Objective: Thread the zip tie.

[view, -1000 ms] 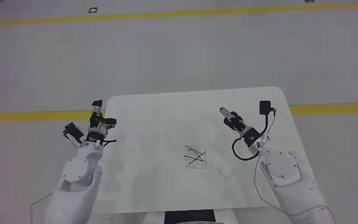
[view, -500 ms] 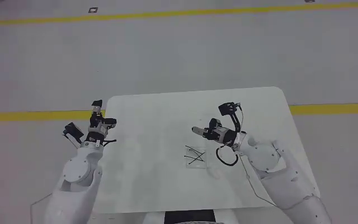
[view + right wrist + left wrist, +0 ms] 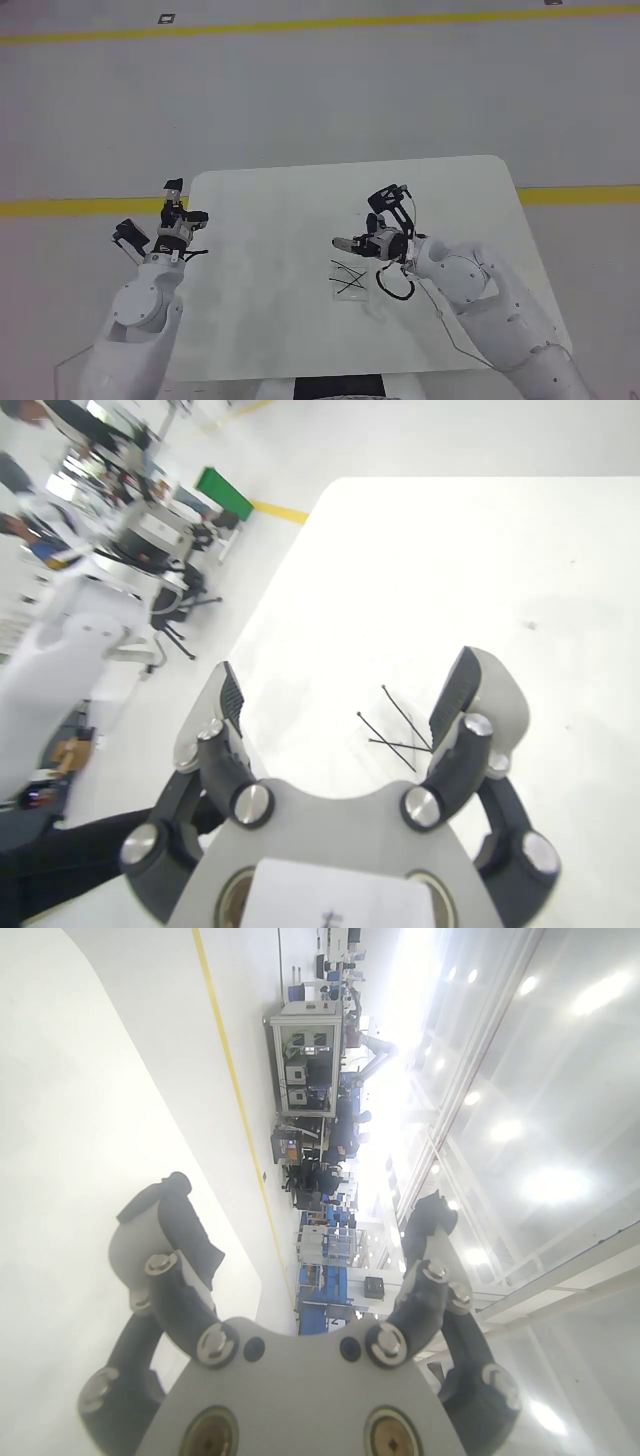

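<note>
Thin black zip ties (image 3: 347, 277) lie crossed on a clear plastic sheet near the middle of the white table (image 3: 270, 310). In the right wrist view the zip ties (image 3: 395, 727) lie on the table just beyond one finger. My right gripper (image 3: 345, 244) hovers well above and a little behind the ties, open with nothing between its fingers (image 3: 457, 695). My left gripper (image 3: 178, 205) stays at the table's left edge, far from the ties, open and empty, its fingers (image 3: 170, 1218) spread wide.
A yellow floor line (image 3: 60, 207) runs behind the table. The table's right edge (image 3: 520, 200) and rounded far corners are near. A green box (image 3: 223, 500), chairs and people stand in the room beyond the table.
My right arm has swung from the table's right side toward the middle, ending over the zip ties. The left arm has kept still.
</note>
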Controlling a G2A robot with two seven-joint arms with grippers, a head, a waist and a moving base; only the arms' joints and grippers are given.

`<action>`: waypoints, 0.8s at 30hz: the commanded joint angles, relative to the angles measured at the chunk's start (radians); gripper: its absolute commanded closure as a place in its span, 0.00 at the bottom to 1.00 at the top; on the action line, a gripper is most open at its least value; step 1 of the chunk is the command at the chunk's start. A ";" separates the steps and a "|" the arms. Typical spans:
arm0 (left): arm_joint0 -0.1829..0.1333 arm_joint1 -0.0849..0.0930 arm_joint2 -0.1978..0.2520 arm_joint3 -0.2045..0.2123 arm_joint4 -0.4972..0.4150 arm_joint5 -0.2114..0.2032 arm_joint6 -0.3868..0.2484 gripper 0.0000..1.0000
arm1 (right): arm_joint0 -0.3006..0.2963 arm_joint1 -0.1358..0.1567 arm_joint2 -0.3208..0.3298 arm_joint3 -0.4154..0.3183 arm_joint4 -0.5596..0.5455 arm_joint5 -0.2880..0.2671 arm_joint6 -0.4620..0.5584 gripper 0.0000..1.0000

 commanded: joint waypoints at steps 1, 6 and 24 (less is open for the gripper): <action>0.000 0.000 0.000 0.000 0.000 0.000 0.000 0.00 | 0.024 -0.003 -0.031 0.011 -0.061 0.002 0.007 0.00; 0.000 0.000 0.000 0.000 0.000 0.000 0.000 0.00 | 0.050 -0.006 -0.101 0.034 -0.195 -0.027 0.027 0.00; 0.000 0.000 0.000 0.000 0.000 0.000 0.000 0.00 | 0.052 -0.005 -0.114 0.039 -0.221 -0.061 0.024 0.00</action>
